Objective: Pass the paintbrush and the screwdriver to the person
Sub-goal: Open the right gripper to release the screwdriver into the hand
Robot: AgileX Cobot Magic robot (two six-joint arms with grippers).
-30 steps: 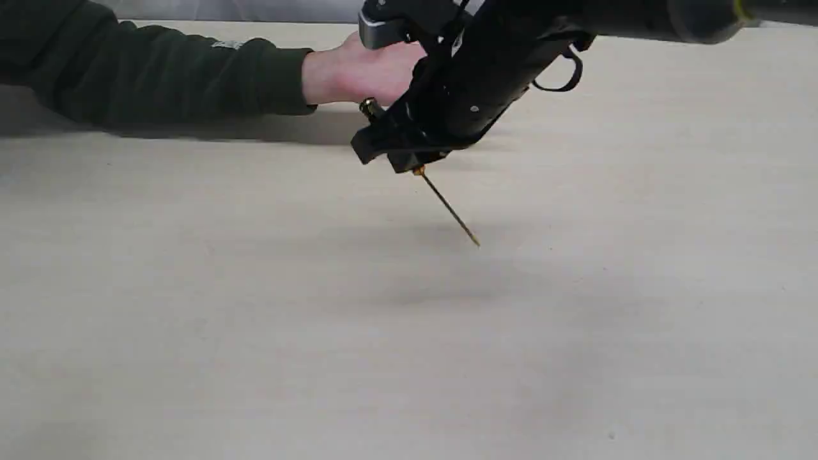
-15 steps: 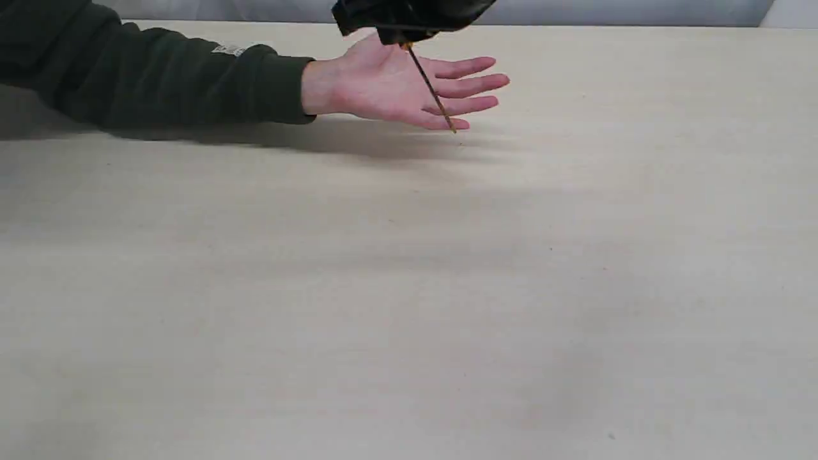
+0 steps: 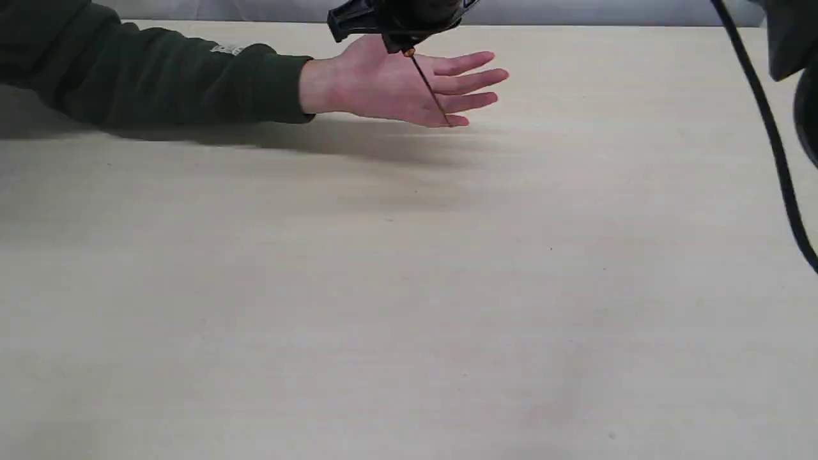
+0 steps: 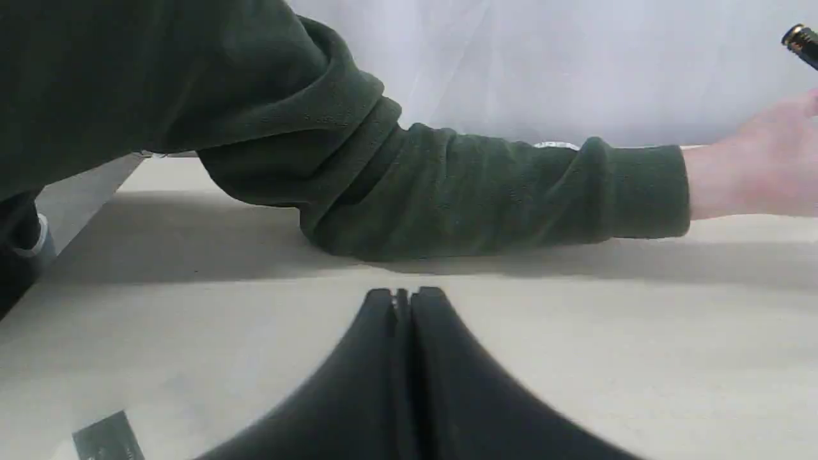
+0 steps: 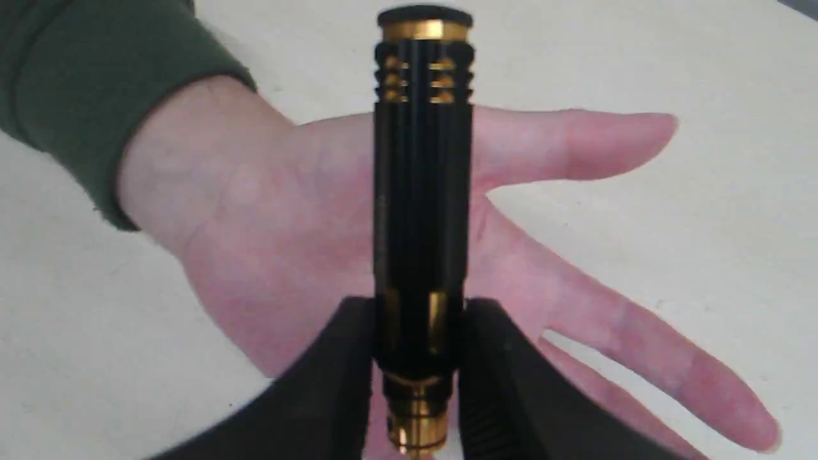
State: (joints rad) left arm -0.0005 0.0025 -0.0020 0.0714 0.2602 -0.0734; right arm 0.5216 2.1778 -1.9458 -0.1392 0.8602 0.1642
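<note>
- Spreading bare across the foreground, the pale beige tabletop [image 3: 383,319] carried no tool, and the wide flat wooden-handled paintbrush appeared in none of the 3 views.
- Low over that tabletop, the black left gripper [image 4: 402,297] had its 2 jaws pressed together with nothing between them.
- Farther back, the black right gripper [image 5: 418,313] was clamped on the slim screwdriver with a black grooved handle and gold collar [image 5: 422,191]. It pinched the handle's lower end just above the collar, leaving most of the handle free.
- From the gripper, the thin metal shaft slanted down across the person's bare open hand [image 3: 390,83]. Whether its tip touched the skin could not be told.
- The tool looked light and rigid. Its grooved handle probably offered a sure hold, while the smooth shaft would likely slip and its point could prick.
- The free upper handle seemed the best place for the person to take it.
- Beyond, the dark green sleeve [image 3: 160,76] lay along the table's far edge.
</note>
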